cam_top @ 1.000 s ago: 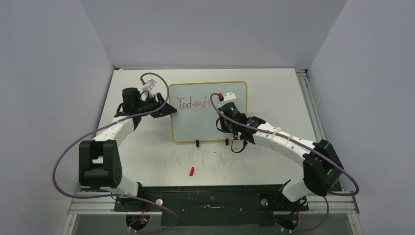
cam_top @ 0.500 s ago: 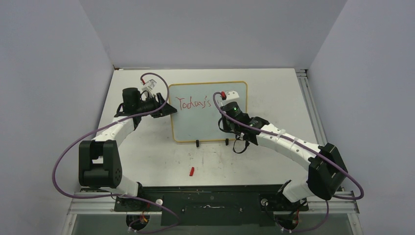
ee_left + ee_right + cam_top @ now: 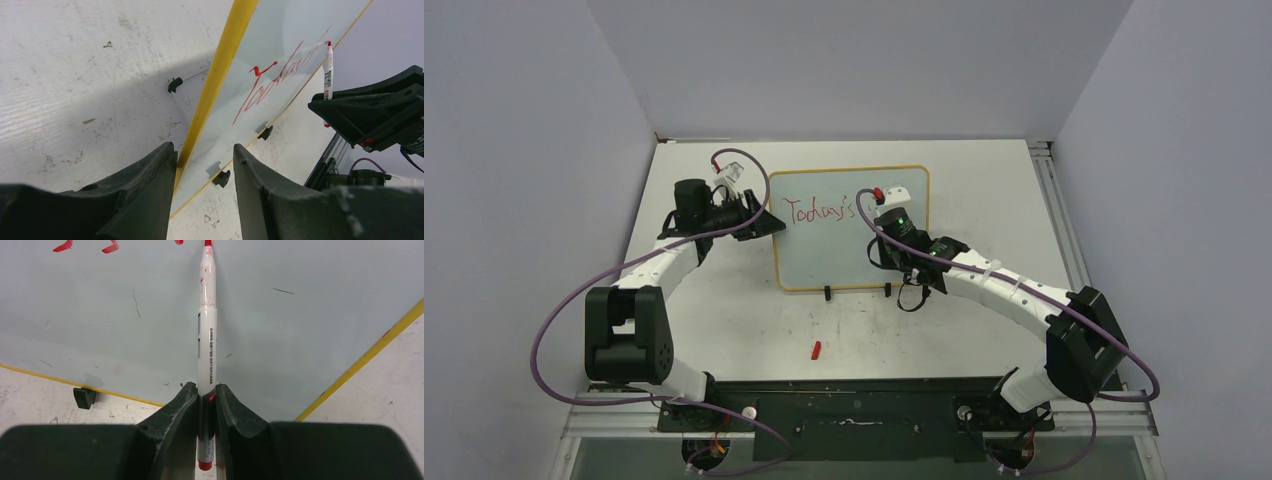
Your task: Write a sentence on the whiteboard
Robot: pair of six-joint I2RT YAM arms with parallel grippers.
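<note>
Whiteboard (image 3: 849, 260): mid-table (image 3: 984, 190); left gripper (image 3: 204, 160) is part open around its left edge.
Sentence (image 3: 819, 211): red "Today's" along the whiteboard's top.
Marker (image 3: 207, 340): clenched in right gripper (image 3: 206, 390), tip on the whiteboard just right of the writing.
Small red piece (image 3: 817, 350): on the table, below the whiteboard's near edge.

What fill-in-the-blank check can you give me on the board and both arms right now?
The right gripper is shut on a marker whose ink is ____.
The left gripper has its jaws on either side of the whiteboard at its ____ frame.
The sentence on it currently reads only ____.
Missing words: red; yellow; Today's.
</note>
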